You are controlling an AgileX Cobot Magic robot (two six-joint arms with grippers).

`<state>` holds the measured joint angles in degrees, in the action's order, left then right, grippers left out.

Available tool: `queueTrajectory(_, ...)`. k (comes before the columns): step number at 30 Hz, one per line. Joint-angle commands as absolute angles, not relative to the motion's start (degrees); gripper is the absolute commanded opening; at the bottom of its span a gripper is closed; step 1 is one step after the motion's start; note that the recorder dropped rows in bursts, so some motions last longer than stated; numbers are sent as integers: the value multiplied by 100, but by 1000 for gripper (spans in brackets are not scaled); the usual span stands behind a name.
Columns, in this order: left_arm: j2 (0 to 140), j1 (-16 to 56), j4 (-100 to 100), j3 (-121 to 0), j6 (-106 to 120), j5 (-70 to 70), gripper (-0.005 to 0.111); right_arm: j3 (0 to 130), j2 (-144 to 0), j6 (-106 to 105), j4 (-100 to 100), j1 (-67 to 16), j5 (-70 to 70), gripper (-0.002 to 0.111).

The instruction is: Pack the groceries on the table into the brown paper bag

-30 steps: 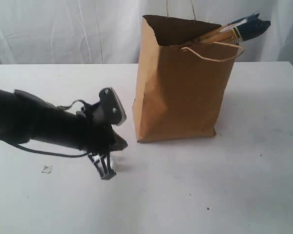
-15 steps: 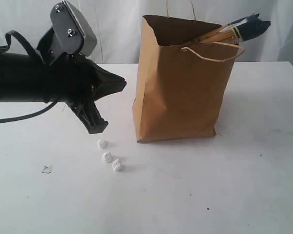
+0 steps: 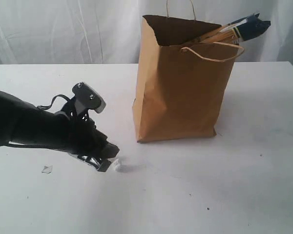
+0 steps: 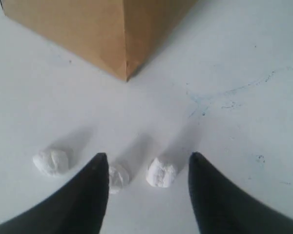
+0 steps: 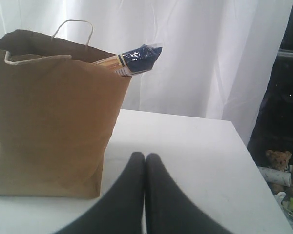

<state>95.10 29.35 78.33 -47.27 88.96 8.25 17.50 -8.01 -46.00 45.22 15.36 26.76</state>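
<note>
Groceries look packed to us: the bag [image 3: 180,92] stands upright on the counter [image 3: 224,185] with a noodle packet [image 3: 248,25] poking over its rim. Only three small white lumps [image 4: 161,171] lie out, just in front of the bag's near corner. Our left pincer [image 4: 147,156] hangs low and spread, gripping nothing, one lump between its tips and a second right at one tip. We should centre on a single lump, touch down lightly and close gently, since they look crumbly. Our right pincer [image 5: 145,157] is clenched on nothing near the bag, which is creased kraft brown with pale cord handles.
</note>
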Motion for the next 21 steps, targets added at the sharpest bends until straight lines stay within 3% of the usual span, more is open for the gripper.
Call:
queueTrajectory(1, 9598, 2796, 7914, -4710, 8646, 1144, 60, 1717, -767, -4630, 4551, 1537, 2661, 0)
queueTrajectory(12, 10189, 2796, 7893, -4935, 9560, 837, 59, 1717, -767, -4630, 4551, 1537, 2661, 0)
queueTrajectory(21, 10596, 2796, 7893, -4935, 10025, 900, 49, 1717, -767, -4630, 4551, 1537, 2661, 0)
